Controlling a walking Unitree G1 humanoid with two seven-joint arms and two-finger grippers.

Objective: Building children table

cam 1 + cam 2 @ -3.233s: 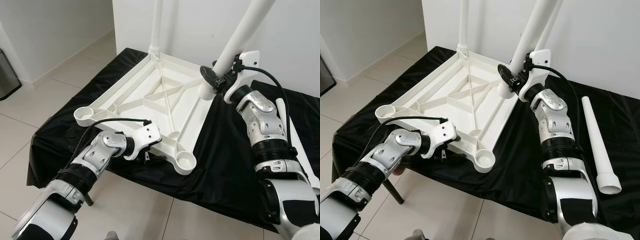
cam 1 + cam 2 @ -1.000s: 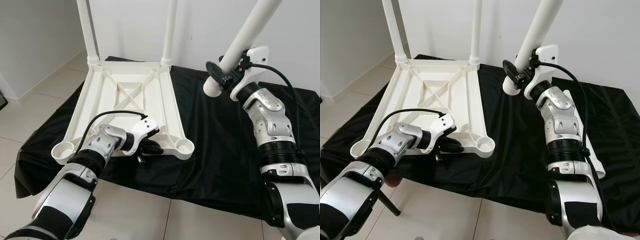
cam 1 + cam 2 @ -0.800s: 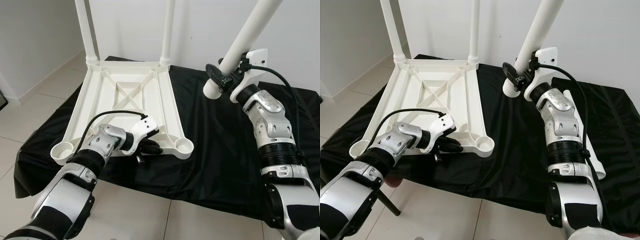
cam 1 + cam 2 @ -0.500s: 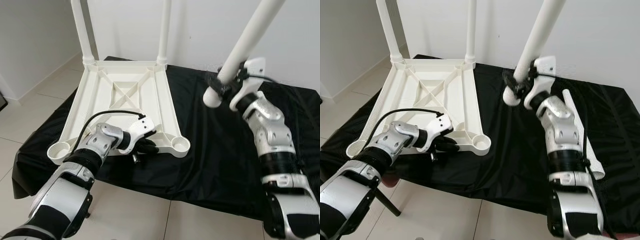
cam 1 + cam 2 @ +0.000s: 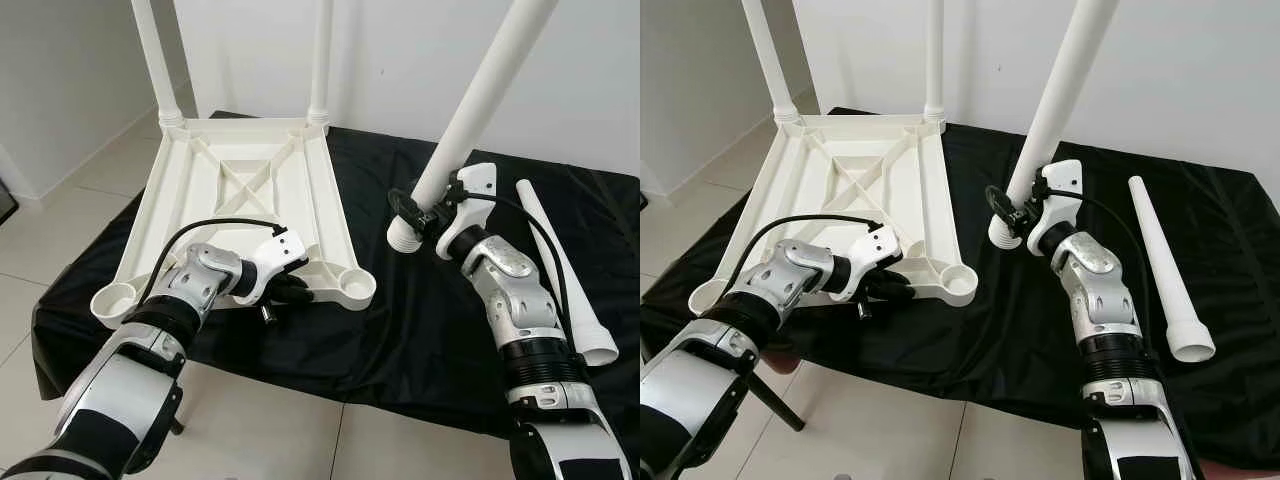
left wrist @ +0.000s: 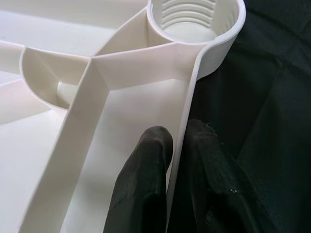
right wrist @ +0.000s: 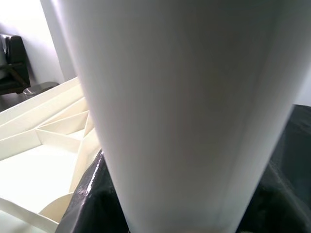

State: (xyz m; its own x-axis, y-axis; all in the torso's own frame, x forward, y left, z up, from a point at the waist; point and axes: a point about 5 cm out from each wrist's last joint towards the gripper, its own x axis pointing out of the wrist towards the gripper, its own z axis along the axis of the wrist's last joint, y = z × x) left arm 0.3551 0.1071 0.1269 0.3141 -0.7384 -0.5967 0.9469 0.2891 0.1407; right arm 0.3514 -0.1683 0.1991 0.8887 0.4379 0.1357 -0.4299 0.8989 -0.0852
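My right gripper [image 5: 420,213] has come down and in over the last moment: the white leg [image 5: 470,110] it clamps was held high over the black cloth, well off to the right of the tabletop, and now its threaded end [image 5: 404,238] hangs low, just beside the near right corner socket [image 5: 355,285]. The leg is tilted, its upper end leaning away to the right, so end and socket are near but apart. In my right wrist view the leg fills the frame between my fingers, which are closed on it.

My left gripper [image 6: 177,160] holds as it did, its two black fingers [image 6: 146,170] pinched on the near rim of the upturned tabletop [image 5: 245,190], one inside the wall and one outside, close to that same socket. The tabletop has swung round since a few seconds ago, so the empty corner faces my right arm (two legs already stand in the far corners).

I judge this as the approach to fitting the third leg: what remains is to bring the leg upright over the socket, seat the thread and turn it. The risk is a skewed start, since the leg leans. The near left socket [image 5: 112,298] is empty too, and a fourth leg [image 5: 1165,275] lies on the black cloth [image 5: 440,330] off to my right.
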